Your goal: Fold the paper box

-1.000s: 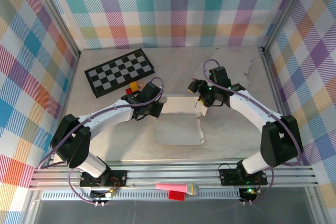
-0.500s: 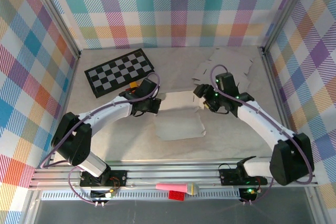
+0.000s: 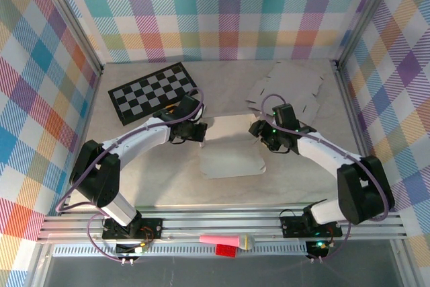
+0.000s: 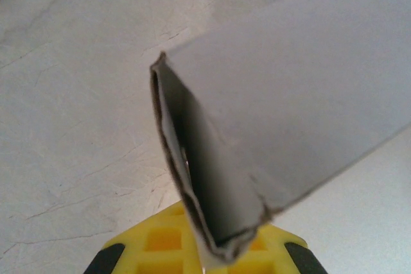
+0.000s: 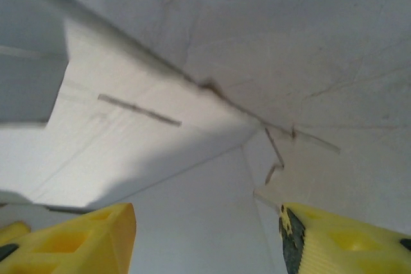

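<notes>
Wrist view reveals left gripper point(image 4: 205, 258) pinching paper box point(image 4: 302, 101).

Lab test cell: plaid backdrop walls point(image 3: 222, 11), aluminium rail frame point(image 3: 222, 223), checkerboard point(image 3: 153, 92) (black-and-white) on table point(image 3: 154, 179).

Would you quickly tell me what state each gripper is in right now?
Left gripper: closed on the edge of the box.
Right gripper: open over the box, holding nothing.
</notes>
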Robot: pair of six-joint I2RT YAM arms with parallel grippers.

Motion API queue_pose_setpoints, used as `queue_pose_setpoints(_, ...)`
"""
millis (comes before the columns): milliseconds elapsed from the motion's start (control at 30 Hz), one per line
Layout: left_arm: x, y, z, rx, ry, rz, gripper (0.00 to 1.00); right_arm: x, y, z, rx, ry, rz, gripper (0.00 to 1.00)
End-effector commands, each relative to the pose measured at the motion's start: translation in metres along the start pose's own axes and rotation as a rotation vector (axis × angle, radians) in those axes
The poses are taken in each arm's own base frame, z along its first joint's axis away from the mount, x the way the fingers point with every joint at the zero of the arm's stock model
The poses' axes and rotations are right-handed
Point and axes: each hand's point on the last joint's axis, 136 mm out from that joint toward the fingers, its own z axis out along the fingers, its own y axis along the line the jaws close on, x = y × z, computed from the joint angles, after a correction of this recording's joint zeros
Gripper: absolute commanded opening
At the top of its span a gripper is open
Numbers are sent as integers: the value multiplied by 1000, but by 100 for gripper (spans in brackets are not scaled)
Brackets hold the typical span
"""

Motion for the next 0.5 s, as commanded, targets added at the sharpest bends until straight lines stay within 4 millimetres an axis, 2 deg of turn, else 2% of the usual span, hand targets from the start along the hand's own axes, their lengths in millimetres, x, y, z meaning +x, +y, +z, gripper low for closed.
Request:
queue_pose_setpoints(0,-1,0,-3,9,19,-10,0,-11,6,6,-20,-26,-65,59)
queue_pose_setpoints(300,-1,1,-3,6,27,-7,0,0,-11,18,8,9,-70,56)
queue_pose_setpoints(467,-1,0,-2,7,30,-5,0,1,-11,24,-9,18,-65,51)
